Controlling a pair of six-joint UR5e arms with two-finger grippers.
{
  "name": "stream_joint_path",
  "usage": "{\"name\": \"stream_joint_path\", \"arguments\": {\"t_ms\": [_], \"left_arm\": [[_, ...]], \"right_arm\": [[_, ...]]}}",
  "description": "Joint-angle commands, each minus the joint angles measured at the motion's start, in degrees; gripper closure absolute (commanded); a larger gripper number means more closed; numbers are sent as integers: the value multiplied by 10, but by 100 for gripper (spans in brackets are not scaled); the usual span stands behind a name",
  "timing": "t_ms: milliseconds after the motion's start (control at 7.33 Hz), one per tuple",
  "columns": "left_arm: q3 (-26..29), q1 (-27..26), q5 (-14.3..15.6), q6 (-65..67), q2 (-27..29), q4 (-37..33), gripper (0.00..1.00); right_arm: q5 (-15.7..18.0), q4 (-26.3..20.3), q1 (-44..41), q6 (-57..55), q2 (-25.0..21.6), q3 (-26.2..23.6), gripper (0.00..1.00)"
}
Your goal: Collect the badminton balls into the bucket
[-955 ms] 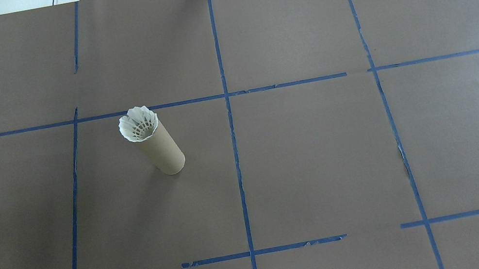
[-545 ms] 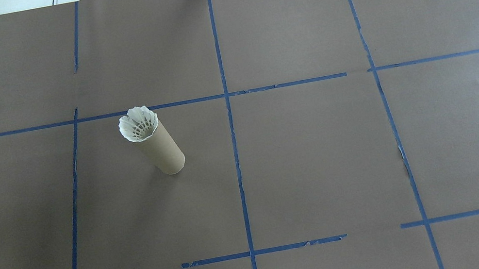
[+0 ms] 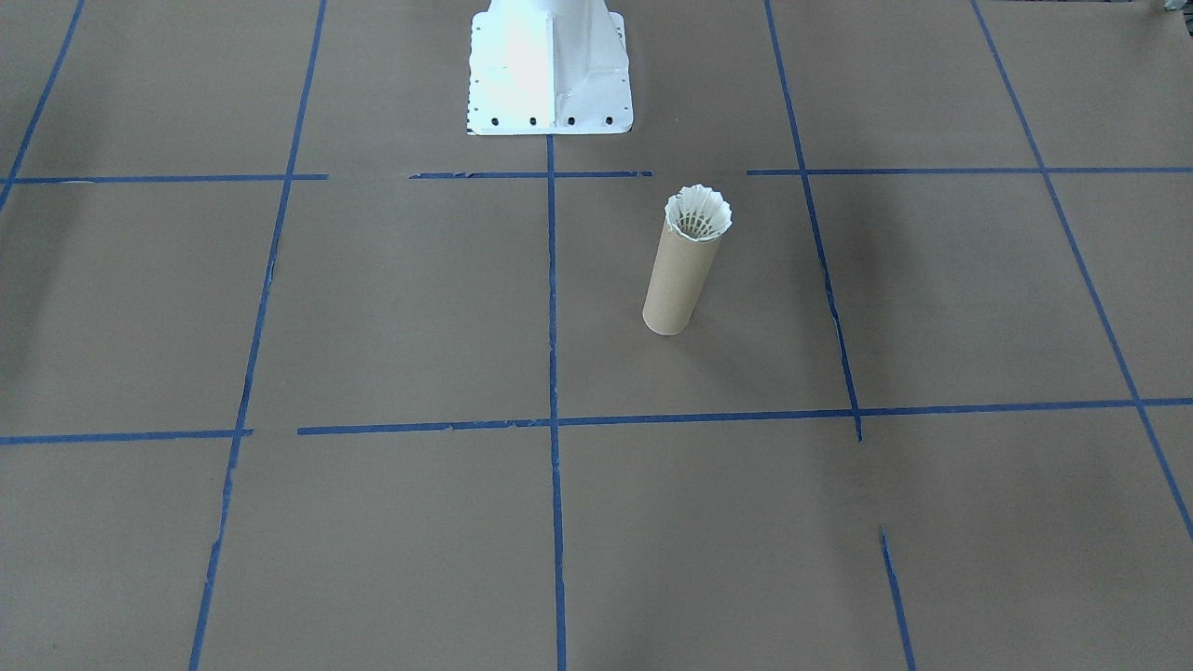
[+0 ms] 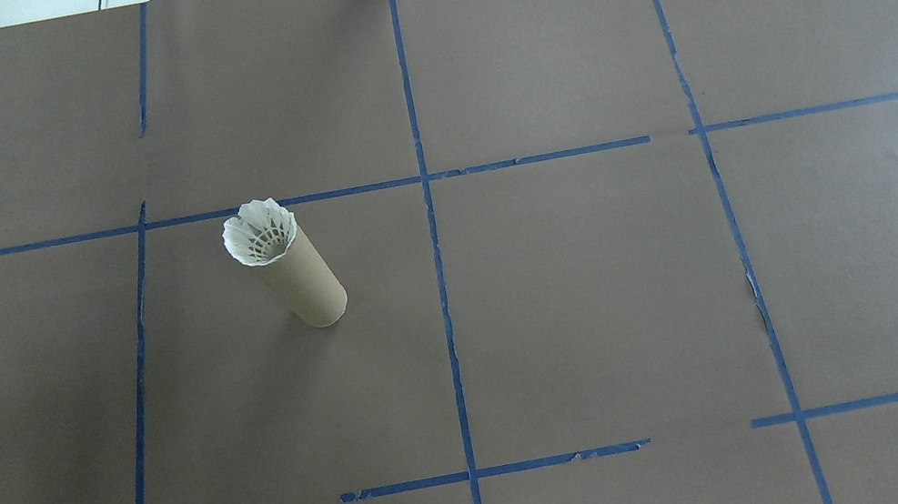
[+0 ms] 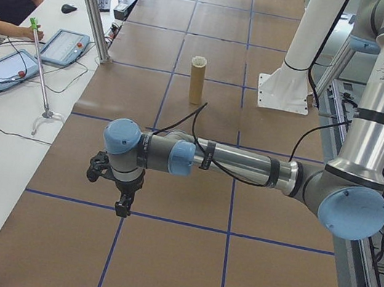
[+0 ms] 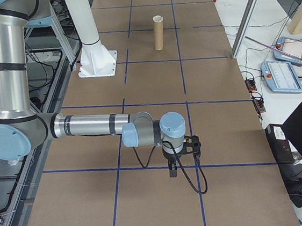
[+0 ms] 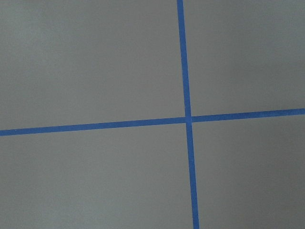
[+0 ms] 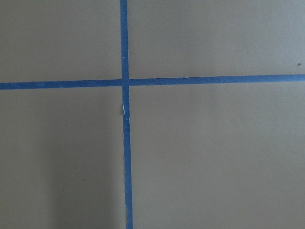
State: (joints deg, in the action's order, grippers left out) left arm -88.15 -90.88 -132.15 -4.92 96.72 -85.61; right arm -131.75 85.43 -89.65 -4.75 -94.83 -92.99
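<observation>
Since shuttlecock (image 4: 259,235) sits skirt-up in mouth of bucket (image 4: 308,281), collection looks done; no loose one seen near bucket; my grippers well apart from bucket, jaw state: cannot tell

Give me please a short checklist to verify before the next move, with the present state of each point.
1. Shuttlecock sits in the top of the cardboard tube: ok.
2. Tube stands upright on the table: ok.
3. No loose shuttlecock shows on the table: ok.
4. Left tool is away from the tube: ok.
5. Right tool is away from the tube: ok.
6. Tools open or shut: cannot tell.
</observation>
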Motion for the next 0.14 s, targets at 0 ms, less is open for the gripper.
{"name": "stream_joint_path", "arguments": {"t_ms": [0], "left_arm": [[0,0,0,0,0,0,0]], "right_arm": [[0,0,0,0,0,0,0]]}}
